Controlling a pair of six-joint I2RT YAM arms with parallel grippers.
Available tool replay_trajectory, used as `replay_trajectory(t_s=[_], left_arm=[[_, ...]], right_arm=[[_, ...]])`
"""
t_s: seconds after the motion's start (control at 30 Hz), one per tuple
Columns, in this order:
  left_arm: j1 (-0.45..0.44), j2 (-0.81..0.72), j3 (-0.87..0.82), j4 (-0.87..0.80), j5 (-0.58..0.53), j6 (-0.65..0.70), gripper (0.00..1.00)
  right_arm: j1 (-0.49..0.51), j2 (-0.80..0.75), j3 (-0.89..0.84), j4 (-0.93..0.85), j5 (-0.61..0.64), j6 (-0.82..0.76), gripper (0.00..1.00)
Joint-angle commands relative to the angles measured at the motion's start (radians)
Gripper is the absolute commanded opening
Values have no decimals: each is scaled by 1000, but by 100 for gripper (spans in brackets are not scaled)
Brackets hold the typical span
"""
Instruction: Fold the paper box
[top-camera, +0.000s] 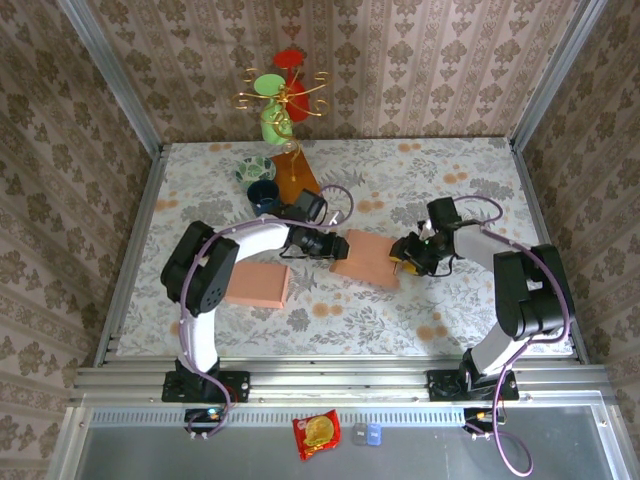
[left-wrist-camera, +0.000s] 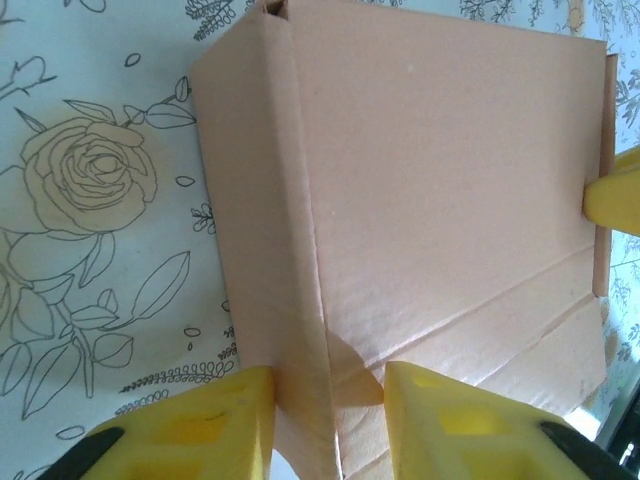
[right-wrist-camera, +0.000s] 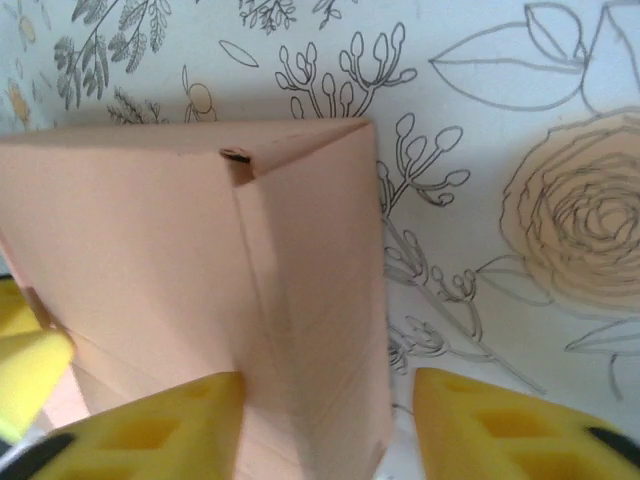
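Paper box (top-camera: 365, 258): pink card at the middle of the table (top-camera: 450, 170), long axis running left to right | left gripper (top-camera: 335, 243): at its left end, fingers apart astride the raised side wall, not clamped | right gripper (top-camera: 402, 256): at its right end, fingers apart astride that wall | both arms equally near
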Motion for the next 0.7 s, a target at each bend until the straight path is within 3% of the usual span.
replay_trajectory(t_s=[0.0,0.1,0.3,0.67], left_arm=[[17,-34,-32,51,33,-29,30],[31,-39,-62,101,58,-54,29],[60,-49,-113,167,85,-85,26],[96,-34,-152,229,120,-139,22]], right_arm=[[-11,-40,-49,70,-51,-28,63],[-22,-53,-68,132,-110,-31,69],[-38,-23,-100,258,-218,-11,72],[-39,13,-131,337,-259,-11,73]])
